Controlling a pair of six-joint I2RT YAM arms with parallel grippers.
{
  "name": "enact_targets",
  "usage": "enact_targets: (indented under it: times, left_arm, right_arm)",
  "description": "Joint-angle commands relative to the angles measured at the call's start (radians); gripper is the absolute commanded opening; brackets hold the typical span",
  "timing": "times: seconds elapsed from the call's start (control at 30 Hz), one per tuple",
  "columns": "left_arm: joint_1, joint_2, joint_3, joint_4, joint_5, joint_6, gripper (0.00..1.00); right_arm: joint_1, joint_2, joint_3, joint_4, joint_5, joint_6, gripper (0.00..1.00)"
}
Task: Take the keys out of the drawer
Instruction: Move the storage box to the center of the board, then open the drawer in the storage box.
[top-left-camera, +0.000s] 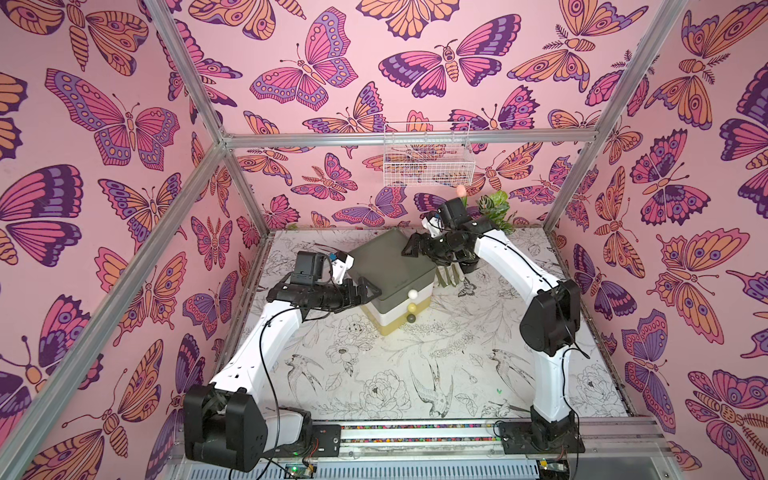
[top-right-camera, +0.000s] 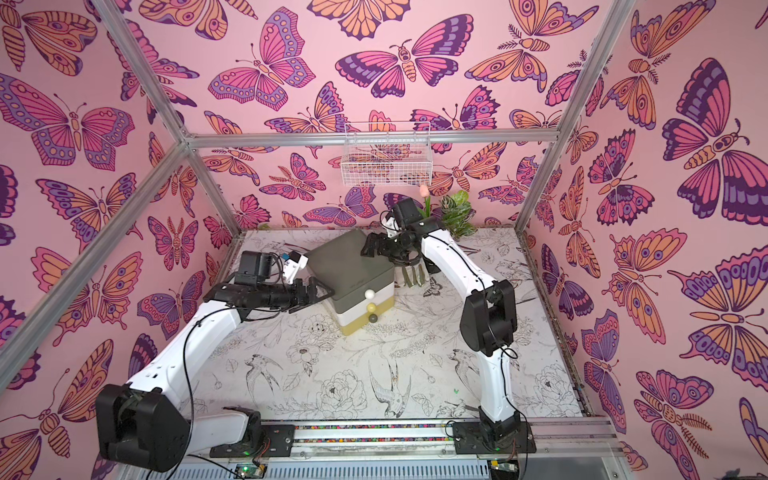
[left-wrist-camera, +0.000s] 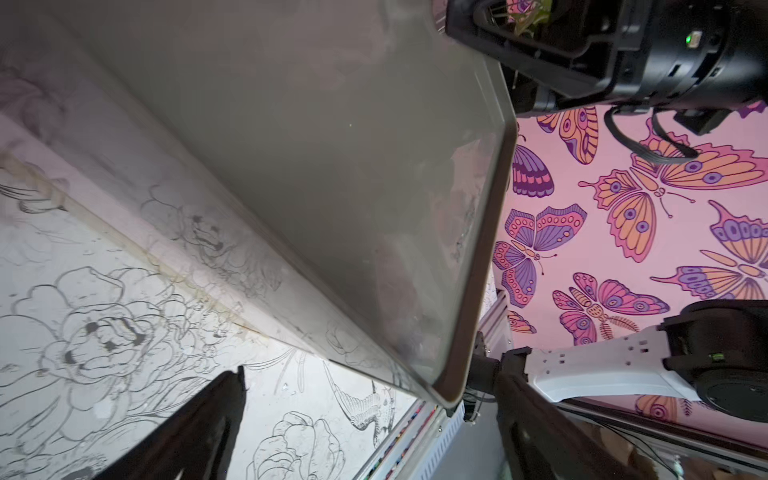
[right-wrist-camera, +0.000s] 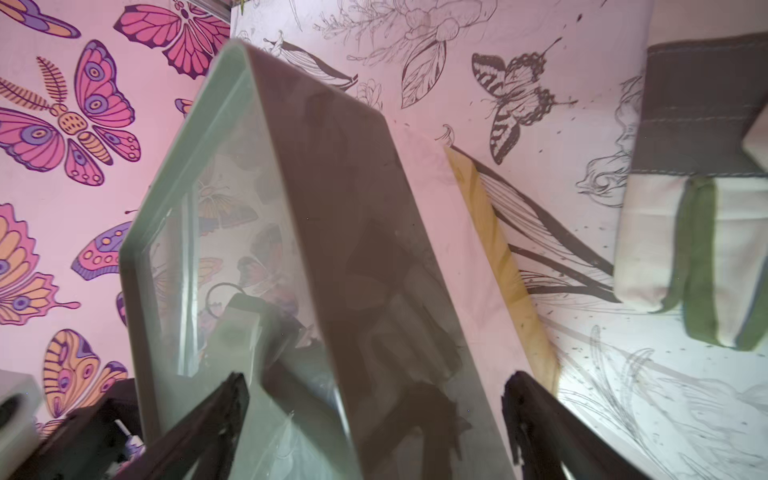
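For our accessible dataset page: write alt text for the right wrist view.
The right hand, fingers spread open, straddles an upper edge of the grey-green drawer unit, seen close up. Beyond lie the sketch-printed table cover, a white and green fabric container and the pink butterfly wall.

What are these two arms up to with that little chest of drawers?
Two robot arms are flanking a small drawer unit on the table. The left gripper is at one upper corner of the unit and the right gripper at the opposite edge of its top. Both have jaws open and hold nothing. The three drawers look shut and no keys are in view, so nothing has been taken out yet.
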Motion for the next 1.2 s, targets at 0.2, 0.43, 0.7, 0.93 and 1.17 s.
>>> enact_targets:
  times: [0.2,0.43,0.7,0.93,1.17]
  left_arm:
    - [0.051,-0.079,0.083,-0.042,-0.104,0.054,1.00]
    - [0.052,-0.075,0.189,0.014,-0.066,0.072,1.00]
    - [0.024,0.034,0.268,0.089,-0.009,0.058,0.99]
    - [-0.028,0.113,0.263,0.135,-0.003,0.062,0.97]
    - [-0.060,0.179,0.270,0.166,0.030,0.060,0.95]
  right_arm:
    - [-0.008,-0.145,0.057,-0.032,0.073,-0.075,0.99]
    - [-0.004,-0.368,-0.165,0.081,-0.031,-0.014,0.99]
    - [-0.011,-0.652,-0.584,0.247,-0.165,0.107,1.00]
    - [-0.013,-0.748,-0.893,0.562,-0.301,0.280,0.96]
    - [-0.013,-0.715,-1.010,0.665,-0.345,0.301,0.84]
